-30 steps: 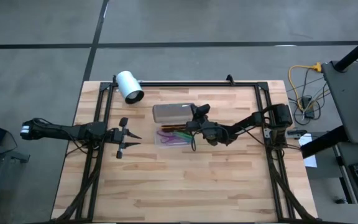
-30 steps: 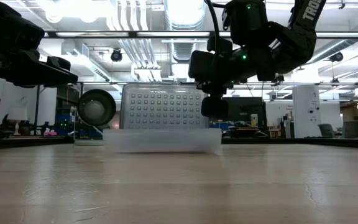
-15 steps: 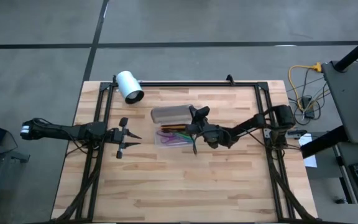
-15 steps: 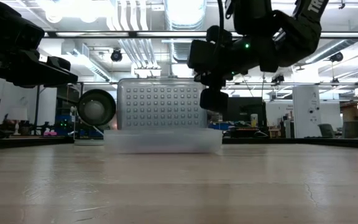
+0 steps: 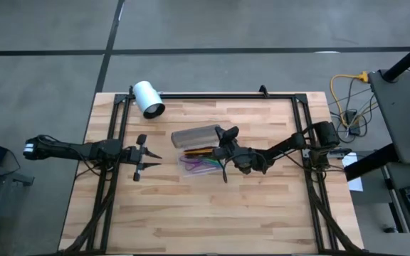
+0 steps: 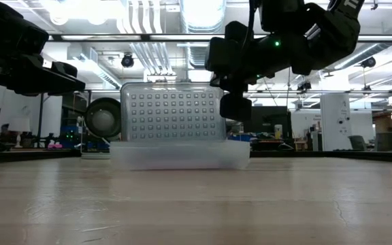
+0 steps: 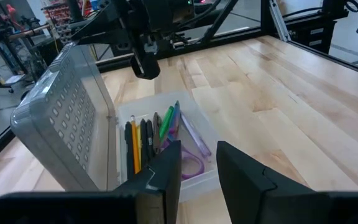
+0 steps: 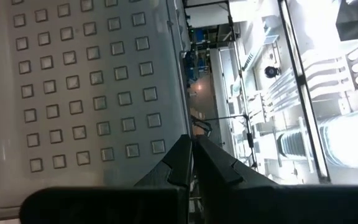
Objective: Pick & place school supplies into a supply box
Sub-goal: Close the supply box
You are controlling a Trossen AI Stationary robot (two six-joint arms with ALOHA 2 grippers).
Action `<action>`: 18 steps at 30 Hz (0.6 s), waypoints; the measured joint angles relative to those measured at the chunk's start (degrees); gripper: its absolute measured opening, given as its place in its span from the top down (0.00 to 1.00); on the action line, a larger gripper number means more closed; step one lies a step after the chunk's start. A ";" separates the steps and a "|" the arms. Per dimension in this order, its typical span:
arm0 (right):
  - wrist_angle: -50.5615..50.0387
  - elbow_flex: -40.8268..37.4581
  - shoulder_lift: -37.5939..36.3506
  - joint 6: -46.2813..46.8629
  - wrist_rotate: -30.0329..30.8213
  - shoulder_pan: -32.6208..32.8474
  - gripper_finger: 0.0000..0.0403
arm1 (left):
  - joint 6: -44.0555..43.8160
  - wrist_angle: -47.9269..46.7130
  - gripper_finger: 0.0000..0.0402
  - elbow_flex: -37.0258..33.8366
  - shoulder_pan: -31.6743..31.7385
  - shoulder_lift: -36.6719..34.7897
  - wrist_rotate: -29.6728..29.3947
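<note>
The supply box lies mid-table, a clear case holding several pens and pencils and purple-handled scissors. Its grey dotted lid stands raised on the hinge along the box's far side. My right gripper reaches in from the table's right to the lid's right end, shut. My left gripper hovers open to the left of the box, touching nothing. My right gripper is shut at the lid's right-end edge, which runs straight in between the two fingers. The fingers come level from the table's right, beside that edge. The lid stands steeply on its hinge, its dotted face toward the near edge.
A white cylinder lies on its side near the far left corner. Black frame rails run along the far edge and both sides of the wooden table. Bare wood stretches in front of the box toward the near edge.
My right gripper has moved toward the near edge and slightly left, and the lid has swung with it from leaning back to nearly upright. The box has slid a little toward the near edge. My left arm has kept still.
</note>
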 joint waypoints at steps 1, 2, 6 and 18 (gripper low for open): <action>-0.23 0.00 -0.02 0.19 0.02 0.00 0.98 | 0.00 -0.01 0.78 0.00 -0.01 0.00 0.01; -0.28 0.00 -0.02 0.33 0.04 0.00 0.98 | 0.00 -0.02 0.78 0.00 -0.01 0.00 0.01; -0.62 0.00 -0.02 0.86 0.22 0.59 0.98 | -0.02 0.00 0.78 0.00 0.00 0.00 0.00; -0.67 0.00 -0.04 3.42 0.52 4.31 0.98 | 0.00 -0.01 0.78 0.00 -0.01 0.00 -0.01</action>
